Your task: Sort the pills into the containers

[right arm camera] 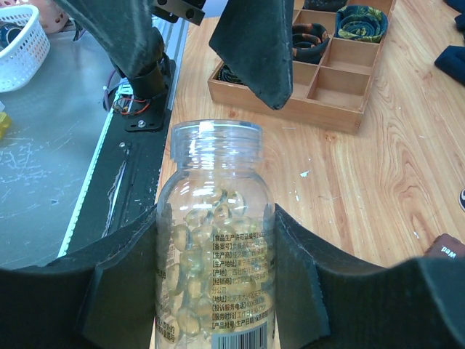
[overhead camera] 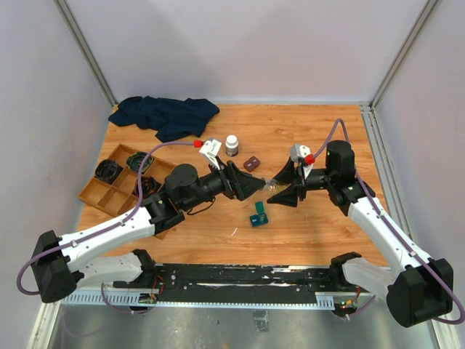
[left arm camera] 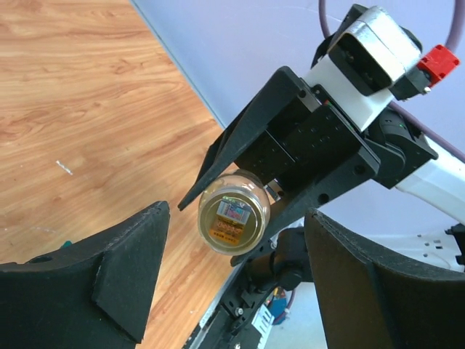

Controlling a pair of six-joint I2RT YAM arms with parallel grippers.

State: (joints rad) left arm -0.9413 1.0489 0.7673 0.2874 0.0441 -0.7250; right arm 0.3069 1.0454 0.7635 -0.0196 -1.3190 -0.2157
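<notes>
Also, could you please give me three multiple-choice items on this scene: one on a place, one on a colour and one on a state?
1. Where is the teal case?
A) in the wooden tray
B) on the table
C) on the cloth

2. What colour is the cloth?
A) dark blue
B) red
C) yellow

3. How is the clear pill bottle?
A) capped, standing on the table
B) capped, held by the right gripper
C) lying in the wooden tray

Key:
1 B, it lies on bare wood, outside the wooden tray.
2 A, the heap at the far edge is dark blue.
3 B, its cap is on and the gripper's fingers clamp its sides.
</notes>
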